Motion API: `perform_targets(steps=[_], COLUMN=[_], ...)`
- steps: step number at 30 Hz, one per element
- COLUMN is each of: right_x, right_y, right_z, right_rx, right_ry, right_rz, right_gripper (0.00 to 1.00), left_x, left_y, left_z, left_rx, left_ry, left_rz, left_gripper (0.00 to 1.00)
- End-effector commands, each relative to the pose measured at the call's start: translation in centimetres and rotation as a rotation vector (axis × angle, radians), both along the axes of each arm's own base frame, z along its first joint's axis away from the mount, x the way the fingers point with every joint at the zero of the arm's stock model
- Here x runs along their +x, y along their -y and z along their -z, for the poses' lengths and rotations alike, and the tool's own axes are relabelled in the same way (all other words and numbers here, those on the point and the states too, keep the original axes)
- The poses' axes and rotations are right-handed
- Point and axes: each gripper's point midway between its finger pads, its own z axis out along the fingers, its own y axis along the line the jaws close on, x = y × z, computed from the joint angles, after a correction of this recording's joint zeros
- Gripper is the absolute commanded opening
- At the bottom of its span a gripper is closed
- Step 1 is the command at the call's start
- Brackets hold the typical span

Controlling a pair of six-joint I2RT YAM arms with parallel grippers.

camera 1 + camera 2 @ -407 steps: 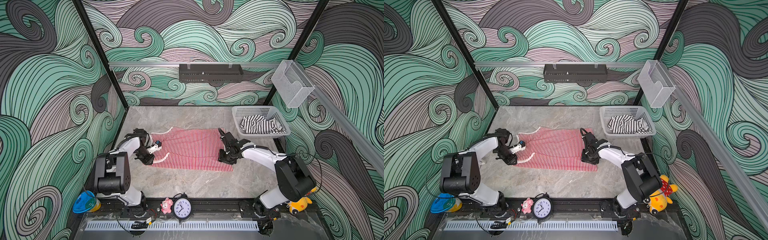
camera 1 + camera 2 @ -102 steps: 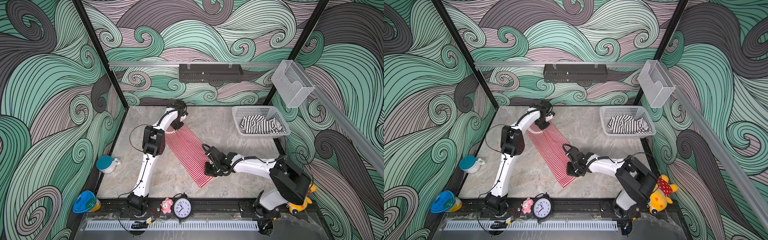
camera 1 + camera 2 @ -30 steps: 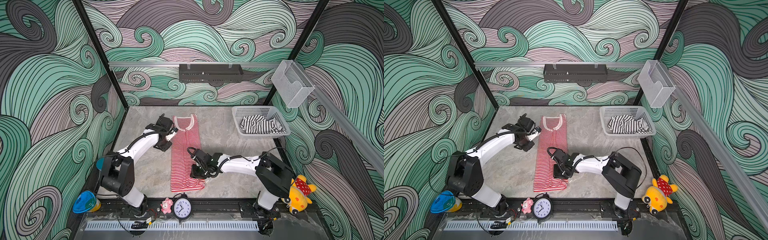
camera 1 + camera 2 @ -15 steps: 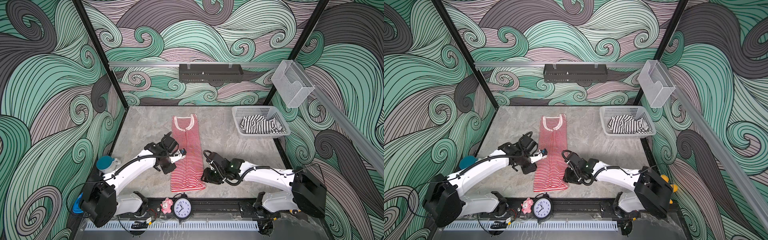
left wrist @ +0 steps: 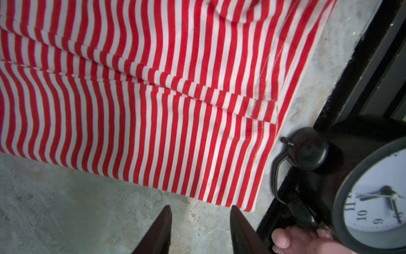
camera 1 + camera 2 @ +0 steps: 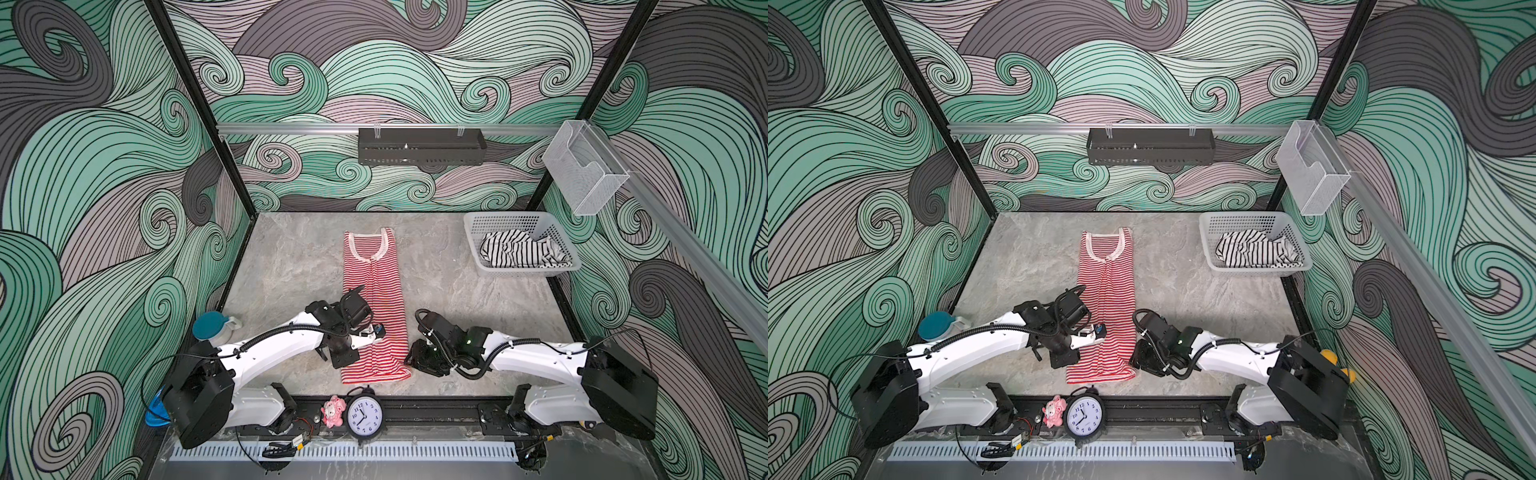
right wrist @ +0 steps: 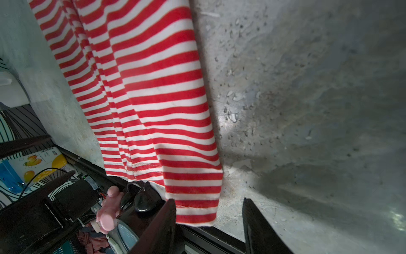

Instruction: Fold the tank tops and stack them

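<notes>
Red-striped tank top [image 6: 374, 291] folded into 1 long strip mid-scene, hem near, our left gripper [image 5: 200, 207] and right gripper [image 7: 208, 200] flanking that hem, we see both spread, black-striped tank top [image 6: 515, 251] in far-right basket [image 6: 519, 220].

The red-and-white tank top [image 7: 153, 99] lies flat on the grey worktop [image 7: 307, 110]. Its hem corner sits between the spread fingers [image 7: 163, 222] of the right gripper [image 7: 209, 222].

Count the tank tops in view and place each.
2. The red top lies as a long folded strip in the middle of the table; the black-and-white top sits bunched in the basket at the back right. Another could be hidden beneath it.
</notes>
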Motion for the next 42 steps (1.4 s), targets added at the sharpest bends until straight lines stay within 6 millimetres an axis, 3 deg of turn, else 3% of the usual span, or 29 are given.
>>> perform_targets(steps=[1,6,15,28,30,36,38,42], right_x=[0.3,-0.7,-3.3,-3.1,-3.1,-2.7,-2.5,-2.2], right_y=[-1.0,-1.4,2.3,0.0,0.1,0.2,-0.1,-0.4], right_z=[0.0,0.8,2.7,4.0,4.1,3.9,3.8,3.6], right_rx=[0.019,-0.011,-0.187,-0.147,-0.155,-0.162,-0.156,-0.140], right_ry=[-0.028,-0.069,-0.152,-0.171,-0.174,-0.152,-0.142,-0.124], right_rz=[0.010,-0.031,-0.087,-0.110,-0.110,-0.101,-0.102,-0.101], right_gripper=[0.51,0.51,0.49,0.43,0.37,0.07,0.01,0.00], left_x=[-0.5,-1.1,-1.5,-1.8,-1.7,-1.6,-1.5,-1.8], left_y=[0.2,0.2,-1.0,-1.1,-1.3,-1.2,-1.0,-0.6], left_z=[0.5,1.0,2.1,2.1,2.1,2.0,1.9,1.7], left_rx=[0.015,0.025,0.085,0.092,0.095,0.091,0.087,0.073], left_ry=[-0.007,-0.021,-0.031,-0.039,-0.033,-0.023,-0.024,-0.045], left_rz=[0.036,0.056,0.094,0.096,0.095,0.096,0.096,0.104], left_gripper=[0.46,0.46,0.46,0.46,0.45,0.45,0.46,0.46])
